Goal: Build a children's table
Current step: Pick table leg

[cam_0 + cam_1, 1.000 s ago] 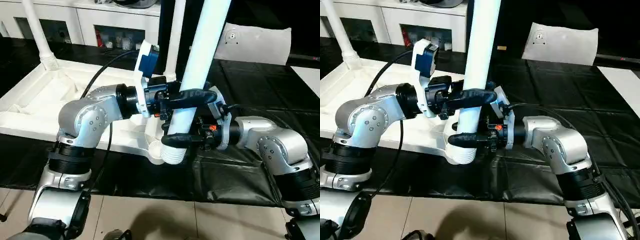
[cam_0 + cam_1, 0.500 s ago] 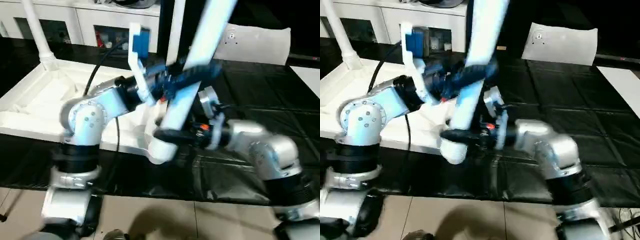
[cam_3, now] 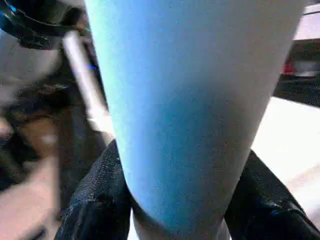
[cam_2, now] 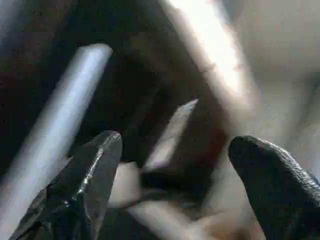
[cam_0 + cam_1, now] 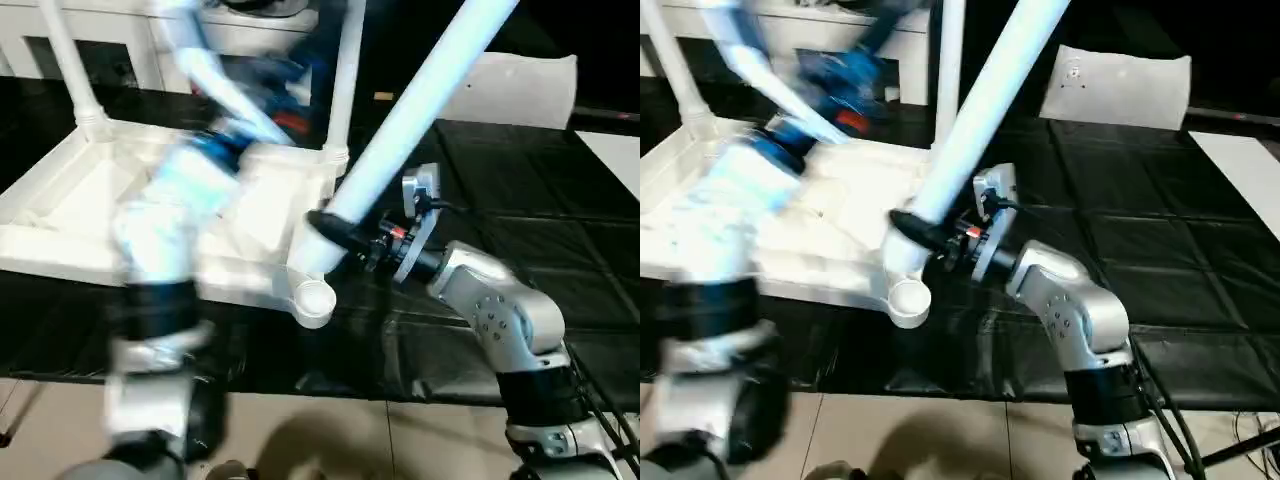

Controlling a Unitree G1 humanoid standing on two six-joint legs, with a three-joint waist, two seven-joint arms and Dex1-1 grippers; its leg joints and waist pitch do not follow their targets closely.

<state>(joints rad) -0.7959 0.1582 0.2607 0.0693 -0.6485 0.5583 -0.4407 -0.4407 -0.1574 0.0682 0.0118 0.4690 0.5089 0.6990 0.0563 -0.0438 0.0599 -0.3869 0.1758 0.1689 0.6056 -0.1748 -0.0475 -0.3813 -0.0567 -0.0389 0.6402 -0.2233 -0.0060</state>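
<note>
The children's table's white tabletop (image 5: 70, 215) lies upside down on the left, with two white legs (image 5: 68, 60) standing in its far sockets. My right gripper (image 5: 338, 228) is shut on a third leg (image 5: 420, 95) near its lower end, its fingers (image 3: 100, 200) on either side of the tube. That leg leans up and to the right, and its foot rests by the open near corner socket (image 5: 314, 298). My left arm (image 5: 165, 215) is a raised blur over the tabletop. My left gripper (image 4: 170, 165) is open, and nothing lies between its fingers (image 4: 85, 180).
A white cabinet with glass doors (image 5: 180, 40) runs along the back. At the back right a flat white board (image 5: 520, 90) leans. Under the work lies a black sheet (image 5: 560, 200), with light floor tiles (image 5: 350, 440) in front of it.
My left gripper has opened, let go of the leg and swung up and back over the tabletop. The leg, now held by the right gripper alone, has tipped from near upright to the right.
</note>
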